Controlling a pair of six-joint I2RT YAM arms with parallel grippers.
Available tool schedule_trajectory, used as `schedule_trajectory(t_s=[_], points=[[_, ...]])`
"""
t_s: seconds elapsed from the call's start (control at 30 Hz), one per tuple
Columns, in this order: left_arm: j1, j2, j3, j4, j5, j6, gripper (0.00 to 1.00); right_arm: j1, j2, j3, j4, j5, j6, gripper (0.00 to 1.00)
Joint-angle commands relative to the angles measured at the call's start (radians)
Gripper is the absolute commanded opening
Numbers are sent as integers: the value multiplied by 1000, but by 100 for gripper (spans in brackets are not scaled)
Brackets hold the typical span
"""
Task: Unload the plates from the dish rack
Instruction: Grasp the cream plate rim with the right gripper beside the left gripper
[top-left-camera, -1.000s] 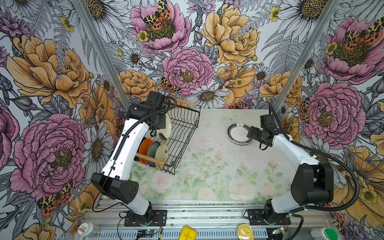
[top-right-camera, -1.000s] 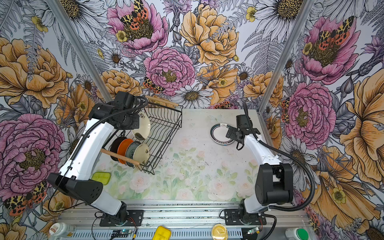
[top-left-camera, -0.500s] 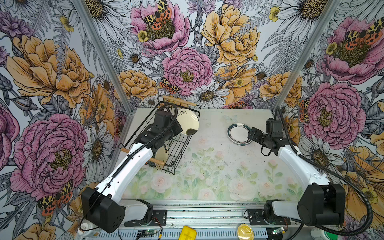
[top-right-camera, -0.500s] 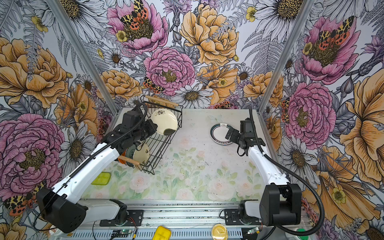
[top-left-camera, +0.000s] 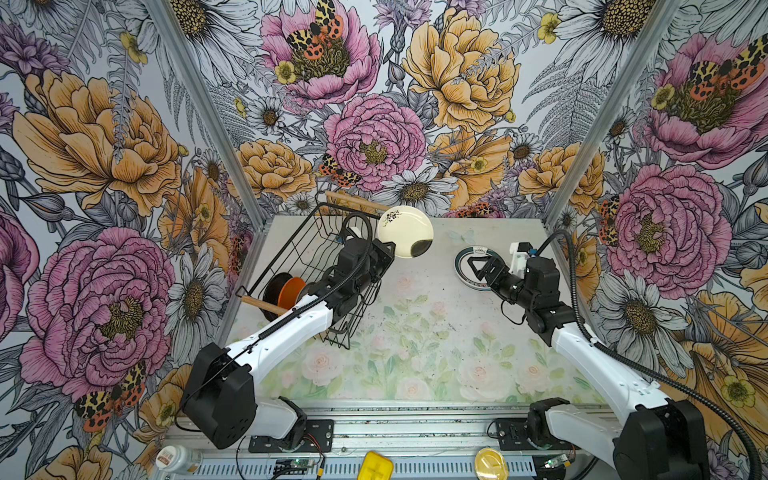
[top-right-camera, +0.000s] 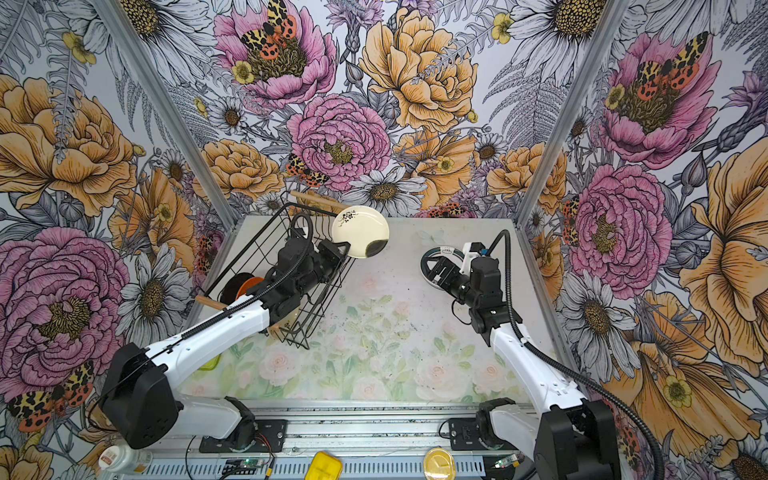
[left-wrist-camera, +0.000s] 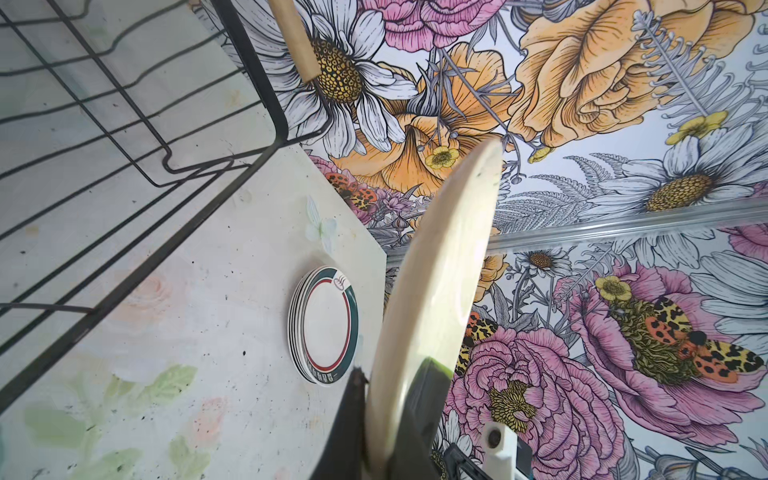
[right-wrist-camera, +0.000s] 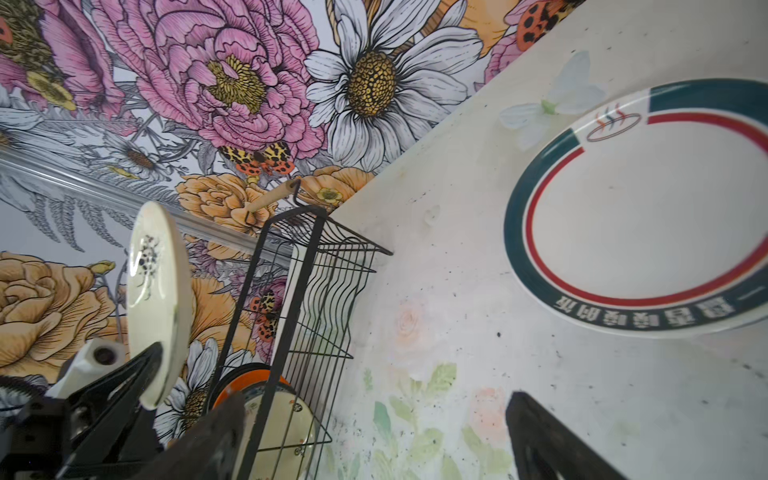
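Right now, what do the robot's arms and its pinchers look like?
The left arm and right arm have smooth white tubes joined by chunky black joints. A black cable runs along each. The left gripper and right gripper are black with flat fingers, each with a small white block behind it.

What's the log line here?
left pincer: shut on cream plate, out of dish rack | right pincer: open, empty, by banded plate stack | orange plate: in rack

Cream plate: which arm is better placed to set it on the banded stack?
Right. The left fingers clamp the cream plate, lifted out of the dish rack. The right fingers stand open and empty by the stack of banded plates.
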Motion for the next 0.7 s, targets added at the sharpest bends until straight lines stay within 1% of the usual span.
schedule_trajectory(t_s=[0.0,0.07,0.13,0.27,0.33,0.47,0.57,0.67], points=[[-20,63,49,90,22,-73,0,48,-15,-2,187,7,82,98],[-26,104,56,124,56,-106,0,77,-2,-5,249,21,101,97],[-32,135,58,159,75,-128,0,108,24,8,276,38,102,95],[-42,171,82,170,103,-138,0,156,107,58,310,46,111,85],[-46,177,86,172,114,-144,0,175,143,79,334,50,115,83],[-55,185,86,175,123,-151,0,196,207,129,325,52,113,80],[-50,196,83,189,147,-165,0,203,230,136,337,58,117,78],[-48,207,85,198,166,-174,0,203,238,133,364,71,125,68]])
